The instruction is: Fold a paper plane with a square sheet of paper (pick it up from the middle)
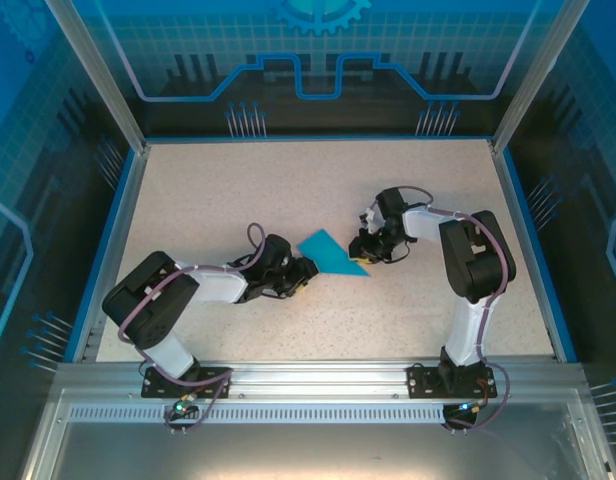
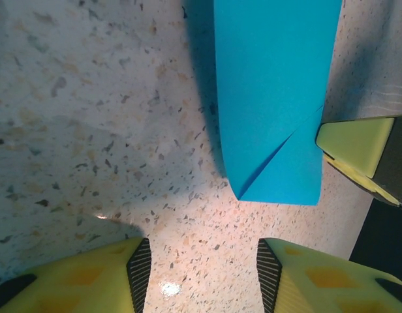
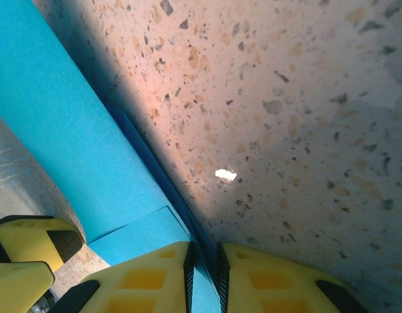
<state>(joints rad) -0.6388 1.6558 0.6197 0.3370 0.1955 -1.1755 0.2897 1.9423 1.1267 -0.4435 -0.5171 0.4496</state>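
My right tool (image 3: 204,254) is clamped on the edge of the folded teal paper sheet (image 3: 70,130), seemingly raised just off the speckled tabletop (image 3: 286,98); my left tool (image 2: 201,261) is spread apart just before its end.

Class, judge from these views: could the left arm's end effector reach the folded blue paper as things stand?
Probably yes. The left end effector sits open just short of the paper, with speckled table between them; the right end effector pinches one edge.
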